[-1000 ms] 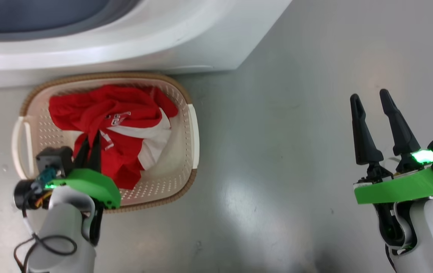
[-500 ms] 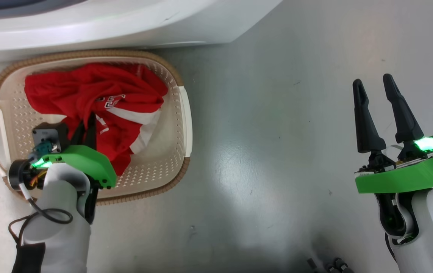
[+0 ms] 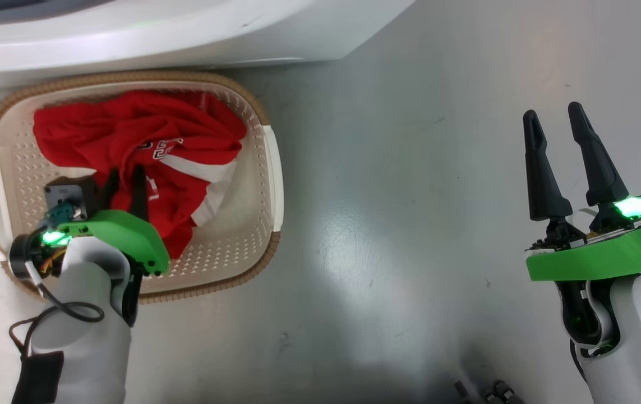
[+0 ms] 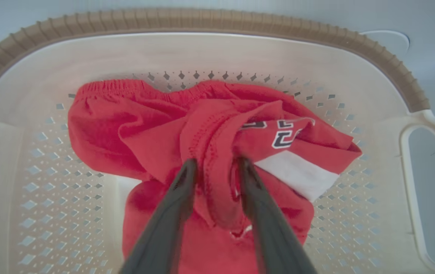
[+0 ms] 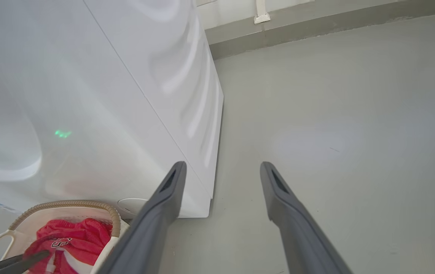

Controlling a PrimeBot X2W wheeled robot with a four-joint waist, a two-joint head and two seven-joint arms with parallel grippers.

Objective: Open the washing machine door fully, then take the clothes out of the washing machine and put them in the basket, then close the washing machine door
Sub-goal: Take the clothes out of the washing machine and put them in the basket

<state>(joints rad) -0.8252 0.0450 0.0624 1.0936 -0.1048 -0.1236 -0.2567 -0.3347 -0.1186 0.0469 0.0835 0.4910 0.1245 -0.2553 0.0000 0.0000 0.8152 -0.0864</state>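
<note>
Left hand (image 4: 217, 163): lowered inside the basket (image 4: 217, 49), fingers parted, with a fold of the clothes (image 4: 126, 129) standing between them.
Clothes: red with white panels and lettering, heaped in one pile on the bottom of the basket.
Basket: cream, perforated, brown rim. It stands on the floor (image 3: 410, 224), just beside the front of the washing machine (image 3: 185, 33).
Right hand (image 3: 553, 111): fingers wide apart, holding nothing, over the floor, well apart from the basket.
</note>
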